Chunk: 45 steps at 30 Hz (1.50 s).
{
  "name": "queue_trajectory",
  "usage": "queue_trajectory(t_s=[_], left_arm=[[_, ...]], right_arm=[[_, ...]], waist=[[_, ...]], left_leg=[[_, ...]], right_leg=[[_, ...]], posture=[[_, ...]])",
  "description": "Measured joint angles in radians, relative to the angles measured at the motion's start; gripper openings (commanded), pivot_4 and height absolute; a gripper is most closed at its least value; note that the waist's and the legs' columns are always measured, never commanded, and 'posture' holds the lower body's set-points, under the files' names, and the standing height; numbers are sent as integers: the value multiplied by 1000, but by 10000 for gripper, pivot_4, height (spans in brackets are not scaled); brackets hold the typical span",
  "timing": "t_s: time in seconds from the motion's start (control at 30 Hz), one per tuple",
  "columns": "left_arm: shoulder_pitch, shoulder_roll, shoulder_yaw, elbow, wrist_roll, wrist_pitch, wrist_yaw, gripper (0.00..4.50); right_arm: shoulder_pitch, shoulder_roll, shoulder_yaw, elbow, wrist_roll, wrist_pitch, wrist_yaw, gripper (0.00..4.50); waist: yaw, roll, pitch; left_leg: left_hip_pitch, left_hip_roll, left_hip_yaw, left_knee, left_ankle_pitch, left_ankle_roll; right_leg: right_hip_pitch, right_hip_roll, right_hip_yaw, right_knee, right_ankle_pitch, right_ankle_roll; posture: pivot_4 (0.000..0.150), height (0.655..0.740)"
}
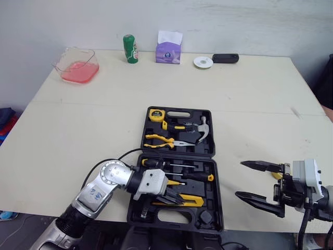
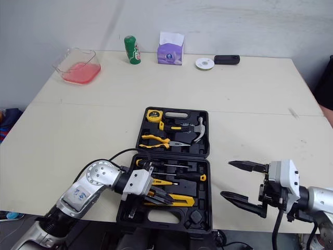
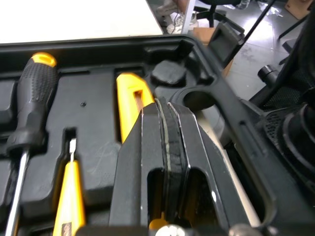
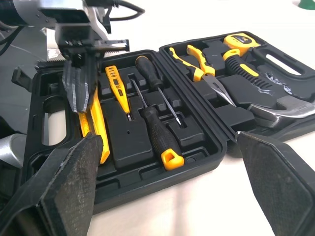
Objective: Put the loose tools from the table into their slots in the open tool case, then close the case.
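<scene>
The black tool case lies open at the middle of the table near its front edge. Its far half holds a yellow tape measure, a hammer and pliers. In the near half lie two black screwdrivers, a yellow tester screwdriver and a yellow utility knife. My left gripper is shut, its fingertips down over the knife, with nothing visibly held. My right gripper stands open over the bare table just right of the case.
At the table's back stand a pink plastic container, a green can, a purple tissue box, a white disc and a black object. The case's near handle reaches the table's front edge.
</scene>
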Motion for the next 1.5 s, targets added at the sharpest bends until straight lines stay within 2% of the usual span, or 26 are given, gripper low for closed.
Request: queue_trajectory(t_s=[0.3, 0.5, 0.73, 0.87, 1.13, 1.2, 1.3, 1.5], left_arm=[[-7, -5, 1, 13, 10, 16, 10, 491], [-8, 36, -26, -26, 49, 27, 26, 491], [-12, 83, -63, -103, 103, 119, 58, 491], [-7, 72, -64, -104, 106, 118, 70, 491], [1, 54, 29, -12, 63, -4, 73, 491], [12, 52, 100, -13, -12, 13, 70, 491], [42, 76, 239, -24, -132, 53, 62, 9510], [142, 127, 518, -19, -233, 90, 140, 36949]], right_arm=[[-3, 0, 1, 1, -10, -21, -4, 45000], [-24, 1, 4, 14, -18, -24, -1, 45000], [-29, 3, 5, 22, -27, -39, 5, 45000], [-26, 13, 6, 34, -36, -44, 8, 45000], [-50, 86, -18, 199, -75, -145, -16, 45000], [-56, 104, -59, 266, -88, -192, -33, 45000], [-56, 119, -138, 375, -105, -264, -63, 45000], [-28, 169, -262, 576, -134, -394, -138, 45000]], waist=[[0, 0, 0], [-1, 1, -1], [-1, 4, -5], [0, 8, -10], [-1, 8, -9], [-2, 8, -9], [-3, 8, -9], [-5, 9, -8]], left_leg=[[0, 0, 0, 0, 0, 0], [1, 0, 0, -1, 0, 0], [2, 0, 0, -2, 0, 0], [2, 0, 0, -2, 0, 0], [1, 0, 0, -2, 0, 1], [0, 0, 0, -2, 0, 1], [0, 0, 0, -3, 0, 0], [1, 0, 1, -4, 0, 0]], right_leg=[[0, 0, 0, 0, 0, 0], [1, 0, 0, 0, 0, 0], [2, -1, 0, -2, 0, 0], [2, -1, 0, -3, 0, 0], [1, -1, 0, -3, 0, 0], [0, -1, 0, -3, 0, 0], [0, -1, 0, -3, 0, 0], [0, -1, 0, -3, 0, -1]], posture=[[1500, 7400], [1500, 7400], [1500, 7400], [1500, 7400], [1500, 7400], [1500, 7400], [1500, 7400], [1500, 7400]])
